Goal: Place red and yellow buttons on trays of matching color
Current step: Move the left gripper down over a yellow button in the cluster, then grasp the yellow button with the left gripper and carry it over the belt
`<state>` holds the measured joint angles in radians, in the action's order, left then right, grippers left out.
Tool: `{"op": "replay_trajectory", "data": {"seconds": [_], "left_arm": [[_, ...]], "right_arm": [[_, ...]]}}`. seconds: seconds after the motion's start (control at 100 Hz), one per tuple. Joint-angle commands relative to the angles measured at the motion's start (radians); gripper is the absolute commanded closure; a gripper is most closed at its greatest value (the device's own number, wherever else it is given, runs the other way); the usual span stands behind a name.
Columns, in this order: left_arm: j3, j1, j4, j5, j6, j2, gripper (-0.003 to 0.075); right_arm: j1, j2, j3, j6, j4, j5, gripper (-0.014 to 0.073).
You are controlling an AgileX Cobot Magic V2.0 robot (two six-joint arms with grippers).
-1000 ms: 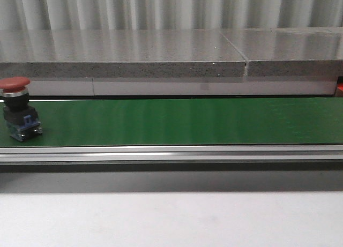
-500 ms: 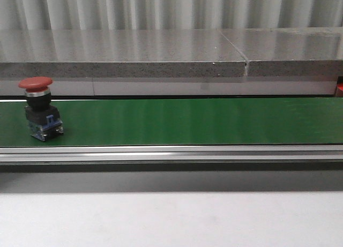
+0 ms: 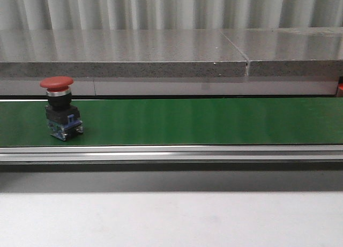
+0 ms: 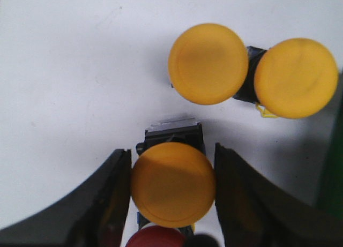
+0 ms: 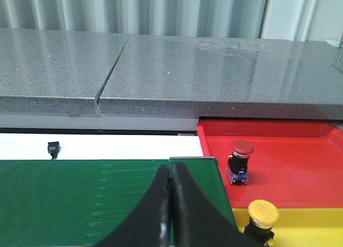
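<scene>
Three yellow buttons [image 4: 172,191]: caps facing the left wrist camera, on a white surface [image 4: 69,81]; one between the left gripper [image 4: 172,196] fingers.
Left gripper: open, straddling that cap.
Right gripper [image 5: 170,204]: closed, empty, above the green belt [image 5: 80,199].
Red button [image 3: 60,109]: upright on the belt, long axis vertical.
Trays: red tray [image 5: 289,156] and yellow tray [image 5: 316,225] beside the right gripper.

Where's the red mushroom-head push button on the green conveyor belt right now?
In the front view, the red mushroom-head push button stands upright on the green conveyor belt, near its left end, with nothing else beside it.
</scene>
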<state>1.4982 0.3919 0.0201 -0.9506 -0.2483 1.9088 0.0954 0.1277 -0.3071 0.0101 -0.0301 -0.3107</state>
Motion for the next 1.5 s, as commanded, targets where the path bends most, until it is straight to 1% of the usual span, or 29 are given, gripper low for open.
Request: {"op": "replay_trajectory", "data": {"seconds": [0.0,0.11,0.35,0.59,0.75,0.88,0.98,1.21,1.4,1.49], "left_arm": [[0.034,0.003,0.019,0.013,0.009,-0.108,0.0514],[0.034,0.003,0.022,-0.006,0.009,-0.162,0.0514],[0.032,-0.005,0.089,-0.074,0.009,-0.262,0.0514],[-0.032,-0.064,0.094,-0.073,0.009,-0.366,0.0514],[-0.094,-0.128,0.094,-0.055,0.009,-0.406,0.0514],[-0.145,-0.181,0.091,-0.032,0.009,-0.413,0.0514],[-0.187,-0.202,0.091,-0.001,0.009,-0.413,0.0514],[-0.246,-0.206,0.088,0.050,0.009,-0.411,0.0514],[-0.248,-0.206,0.077,0.026,0.009,-0.378,0.0512],[-0.248,-0.206,0.077,0.026,0.009,-0.371,0.0493]], "right_arm": [[0.004,0.010,-0.024,-0.010,-0.013,0.078,0.0660],[0.004,0.010,-0.024,-0.010,-0.013,0.078,0.0660],[0.004,0.010,-0.024,-0.010,-0.013,0.078,0.0660],[0.004,0.010,-0.024,-0.010,-0.013,0.078,0.0660],[0.004,0.010,-0.024,-0.010,-0.013,0.078,0.0660],[0.004,0.010,-0.024,-0.010,-0.013,0.078,0.0660],[0.004,0.010,-0.024,-0.010,-0.013,0.078,0.0660],[0.004,0.010,-0.024,-0.010,-0.013,0.078,0.0660],[0.004,0.010,-0.024,-0.010,-0.013,0.078,0.0660],[0.004,0.010,-0.024,-0.010,-0.013,0.078,0.0660]]}}
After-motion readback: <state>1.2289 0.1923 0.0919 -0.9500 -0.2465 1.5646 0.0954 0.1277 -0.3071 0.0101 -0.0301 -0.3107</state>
